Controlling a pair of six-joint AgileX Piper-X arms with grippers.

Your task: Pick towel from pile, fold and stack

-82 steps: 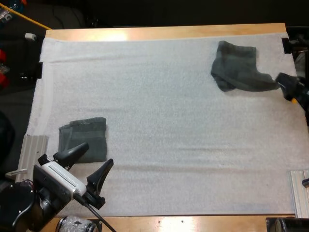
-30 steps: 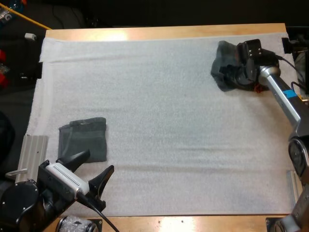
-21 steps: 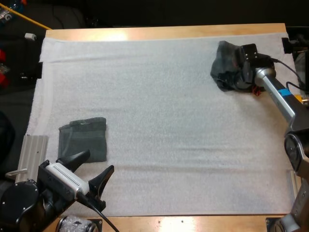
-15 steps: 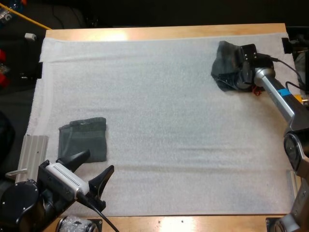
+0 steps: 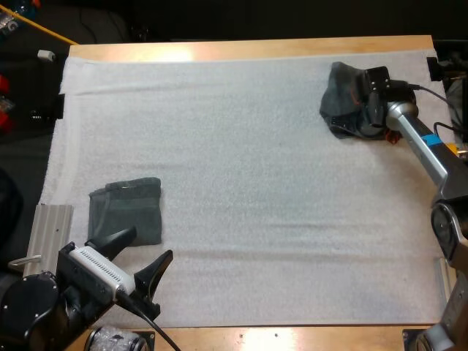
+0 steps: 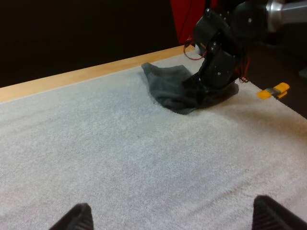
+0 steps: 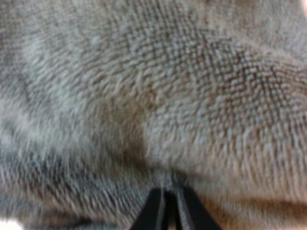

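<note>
A crumpled dark grey-green towel [image 5: 338, 96] lies at the far right of the white mat [image 5: 241, 146]. My right gripper [image 5: 357, 115] is pressed down into it. Close up, its black fingertips [image 7: 153, 211] stand almost together with a pinch of the crumpled towel [image 7: 153, 96] between them. From the left wrist view the right gripper [image 6: 202, 89] sits on the crumpled towel [image 6: 165, 85] near the far table edge. A folded towel [image 5: 126, 210] lies flat at the near left. My left gripper [image 5: 150, 245] hovers just beside it, open and holding nothing, its fingertips [image 6: 79, 218] wide apart.
Ribbed metal plates sit at the mat's near left [image 5: 50, 228] and near right [image 5: 453, 291]. The wooden table edge [image 5: 248, 48] runs along the far side. The right arm [image 5: 420, 146] stretches along the right side of the mat.
The right arm reached in onto the crumpled towel and its fingers closed on the cloth. The left arm and the folded towel have stayed put.
</note>
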